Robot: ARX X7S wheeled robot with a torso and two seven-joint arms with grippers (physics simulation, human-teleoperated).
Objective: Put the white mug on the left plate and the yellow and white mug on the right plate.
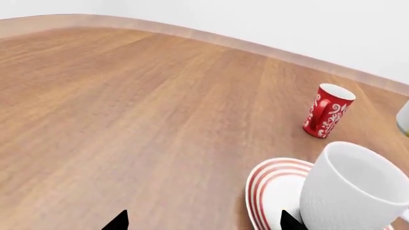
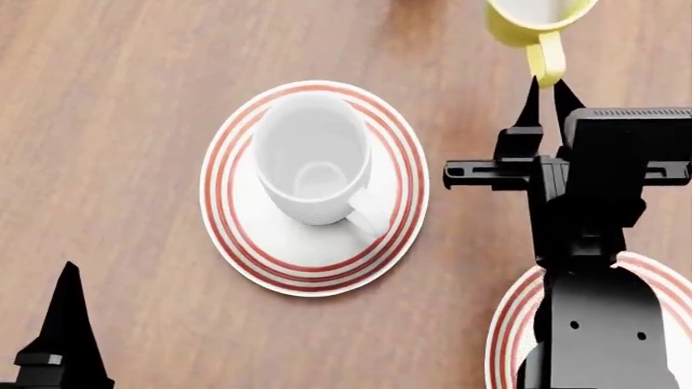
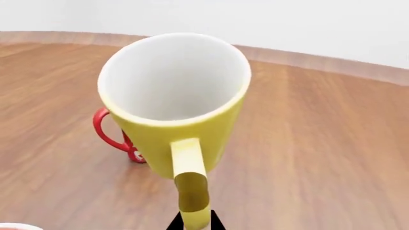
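Note:
The white mug (image 2: 313,158) stands upright on the left plate (image 2: 232,235); both also show in the left wrist view, the mug (image 1: 351,187) on the plate (image 1: 268,187). My left gripper (image 1: 204,221) is open and empty, beside that plate; one of its fingers (image 2: 67,308) shows at the head view's lower left. My right gripper (image 2: 546,93) is shut on the handle of the yellow and white mug (image 2: 536,20), seen close in the right wrist view (image 3: 172,96) with the gripper (image 3: 193,223) on the handle. The right plate (image 2: 506,324) is mostly hidden under my right arm.
A red mug with a white floral pattern (image 1: 327,111) stands upright on the wooden table (image 1: 128,120) beyond the left plate. Its handle shows behind the yellow mug in the right wrist view (image 3: 110,135). The table's far edge meets a white wall.

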